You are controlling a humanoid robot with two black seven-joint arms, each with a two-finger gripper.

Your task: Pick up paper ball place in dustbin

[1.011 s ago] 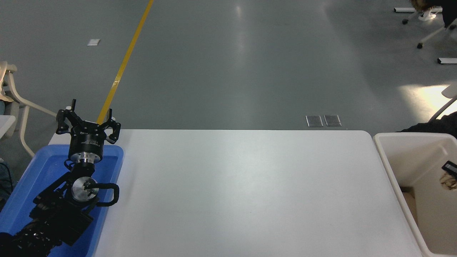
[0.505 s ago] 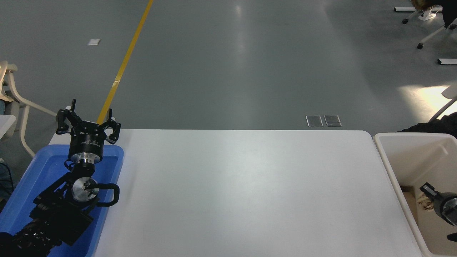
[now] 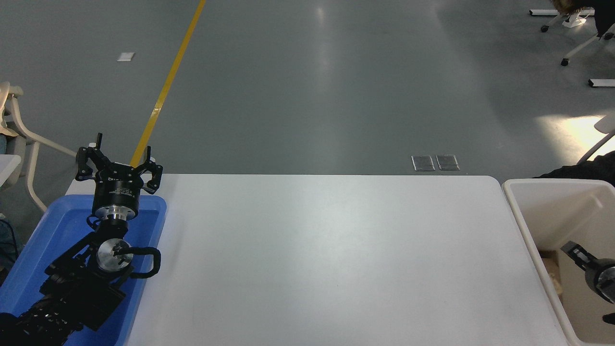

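The cream-white dustbin (image 3: 518, 216) stands at the table's right end. My right gripper (image 3: 572, 251) comes in from the right edge and hangs inside the bin, open, with nothing between its jaws. A small tan lumpy wad, the paper ball (image 3: 555, 283), lies low in the bin against the left wall, just below and left of the gripper; it is partly hidden by the rim. My left gripper (image 3: 118, 166) is open and empty, parked at the lower left above the blue tray.
A shallow blue tray (image 3: 53, 230) sits at the white table's (image 3: 336, 250) left end under the left arm. A flat tan piece lies at the bin's bottom. Chairs stand on the grey floor beyond the table.
The right gripper came down into the bin holding the paper ball. Now the ball is out of its jaws and lies lower in the bin. The left arm has not moved.
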